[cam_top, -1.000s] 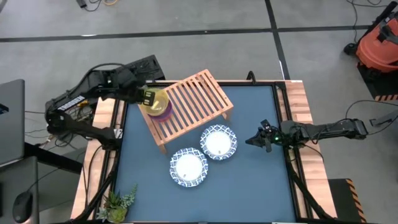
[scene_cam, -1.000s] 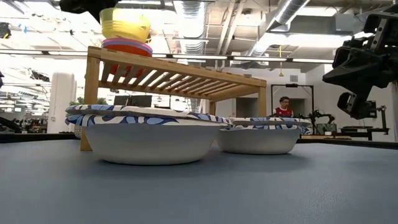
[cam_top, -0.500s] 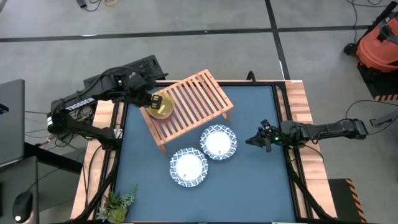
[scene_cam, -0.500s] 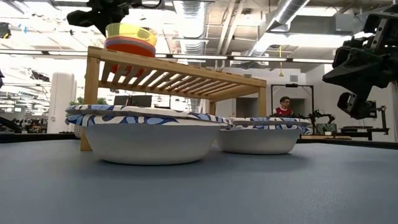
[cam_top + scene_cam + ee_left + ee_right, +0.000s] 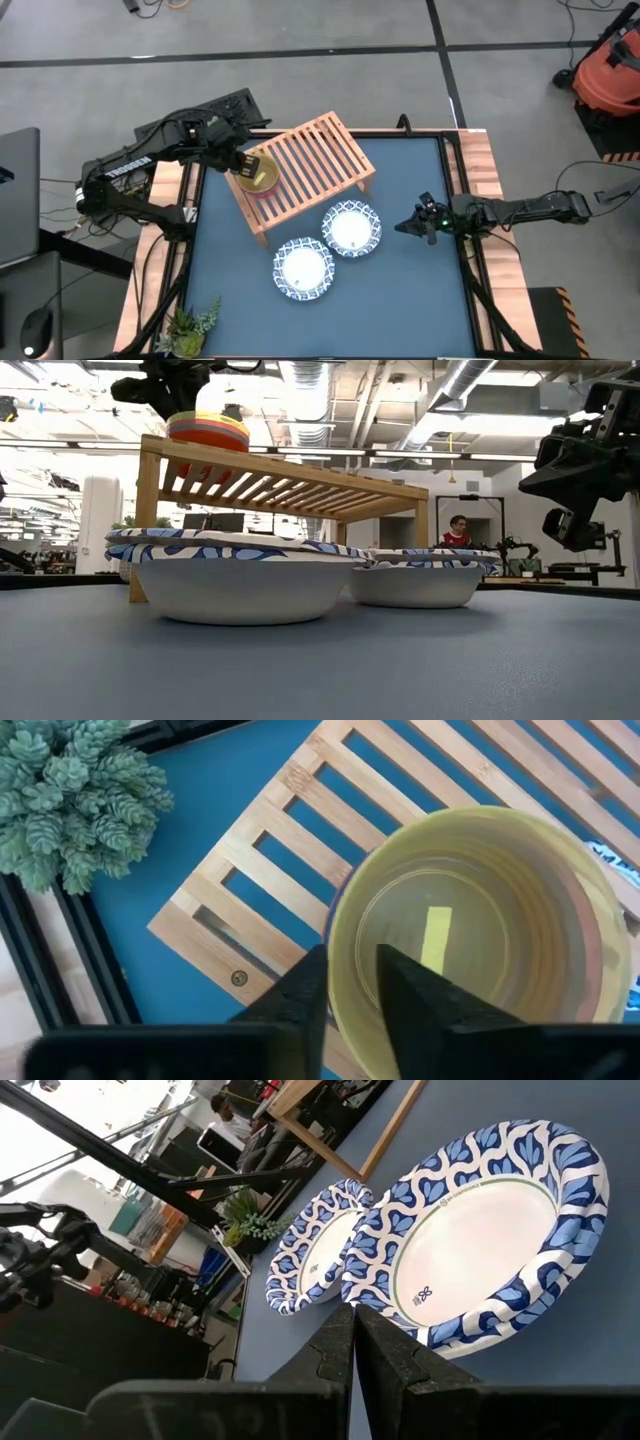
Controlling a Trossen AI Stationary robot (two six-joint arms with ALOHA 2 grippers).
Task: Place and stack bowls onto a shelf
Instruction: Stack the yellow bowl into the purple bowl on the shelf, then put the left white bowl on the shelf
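Observation:
The yellow bowl (image 5: 265, 178) (image 5: 480, 920) sits nested on top of a stack of small bowls (image 5: 207, 432) on the left end of the wooden slatted shelf (image 5: 320, 160). Red and purple rims show below it; no cyan bowl shows. My left gripper (image 5: 247, 166) (image 5: 352, 990) is at the yellow bowl's rim, opening. Two white bowls with blue rims (image 5: 351, 229) (image 5: 303, 267) rest on the table in front of the shelf. My right gripper (image 5: 412, 226) (image 5: 352, 1335) waits slightly open, above the table's right side. My left gripper is around the yellow bowl's rim (image 5: 338, 945) on the side toward the table's left edge, one finger inside the bowl and one outside. The fingers come from above, slanting in from the left. The bowl stands upright, seated in the stack on the shelf.
A small green plant (image 5: 190, 322) (image 5: 70, 790) stands at the table's near left corner. A black slab (image 5: 225, 108) lies beyond the far left corner. A person (image 5: 457, 532) stands far off in the room. Blue table surface lies open on the near right.
My left gripper has moved down and a little toward the table's right with the yellow bowl. The bowl stood lifted above the stack a second ago; now it has sunk into the stack, with only its rim showing above the other bowls.

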